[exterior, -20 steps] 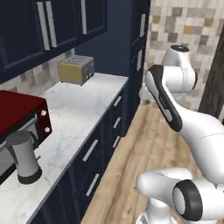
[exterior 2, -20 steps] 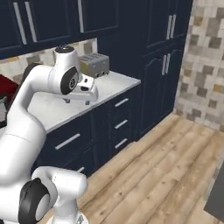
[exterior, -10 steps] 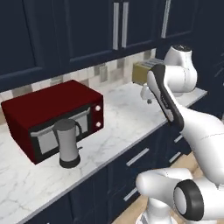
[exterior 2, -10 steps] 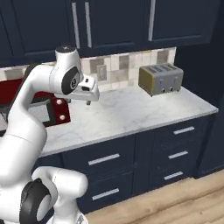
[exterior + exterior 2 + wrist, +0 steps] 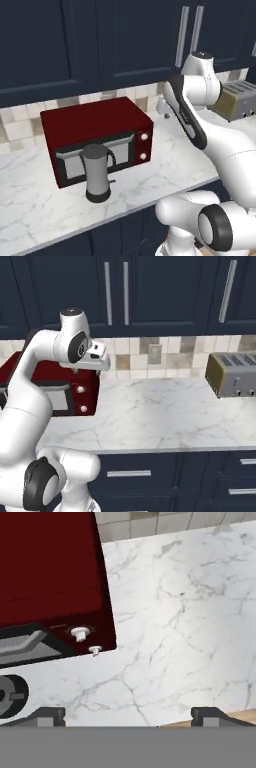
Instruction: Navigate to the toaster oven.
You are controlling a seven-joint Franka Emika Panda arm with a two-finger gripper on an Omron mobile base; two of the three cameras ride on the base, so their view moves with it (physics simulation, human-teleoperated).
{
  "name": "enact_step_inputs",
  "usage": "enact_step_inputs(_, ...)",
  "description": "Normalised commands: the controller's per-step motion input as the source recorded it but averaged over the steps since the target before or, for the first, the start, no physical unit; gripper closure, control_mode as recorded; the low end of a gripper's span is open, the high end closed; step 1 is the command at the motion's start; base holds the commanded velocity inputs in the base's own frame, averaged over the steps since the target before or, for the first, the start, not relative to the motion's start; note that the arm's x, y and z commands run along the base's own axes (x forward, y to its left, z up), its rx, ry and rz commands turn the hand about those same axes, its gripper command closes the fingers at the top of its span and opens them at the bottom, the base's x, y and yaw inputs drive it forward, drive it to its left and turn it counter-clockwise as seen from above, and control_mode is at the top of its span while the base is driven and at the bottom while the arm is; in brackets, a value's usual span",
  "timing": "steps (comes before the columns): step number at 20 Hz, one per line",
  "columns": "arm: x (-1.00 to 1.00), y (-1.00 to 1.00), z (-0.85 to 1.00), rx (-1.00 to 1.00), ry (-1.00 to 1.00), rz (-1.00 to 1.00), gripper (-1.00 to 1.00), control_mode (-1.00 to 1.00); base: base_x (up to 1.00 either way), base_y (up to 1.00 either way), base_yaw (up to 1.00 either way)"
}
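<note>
The toaster oven (image 5: 97, 136) is a dark red box with a grey-framed glass door and two pale knobs, standing on the marble counter against the tiled wall. In the right base view, the toaster oven (image 5: 79, 392) is partly covered by my arm. From above, the hand view shows the toaster oven's (image 5: 50, 577) top and knobs at upper left. My gripper (image 5: 129, 717) hangs open and empty above the counter, just right of the oven's front corner. The gripper (image 5: 163, 108) sits at the oven's right side, and the same gripper (image 5: 101, 363) is near its top.
A grey kettle (image 5: 98, 172) stands just in front of the oven door, and the kettle's lid (image 5: 10, 694) appears at lower left. A silver toaster (image 5: 232, 375) sits far right on the counter (image 5: 160, 411). Navy cabinets hang above, and drawers lie below.
The whole scene has shifted as the base drove. The counter now faces the cameras, with the toaster oven near the middle and the toaster off to the right. The arm's pose is unchanged.
</note>
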Motion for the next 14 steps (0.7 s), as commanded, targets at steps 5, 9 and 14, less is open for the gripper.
enact_step_inputs(5,0.0,0.0,0.0,0.0,0.0,0.0,-1.0,1.0,0.09,-0.15,0.57)
enact_step_inputs(9,0.0,0.0,0.0,0.0,0.0,0.0,-1.0,1.0,0.26,-0.2,0.46)
enact_step_inputs(14,0.0,0.0,0.0,0.0,0.0,0.0,-1.0,1.0,0.36,-0.28,0.37)
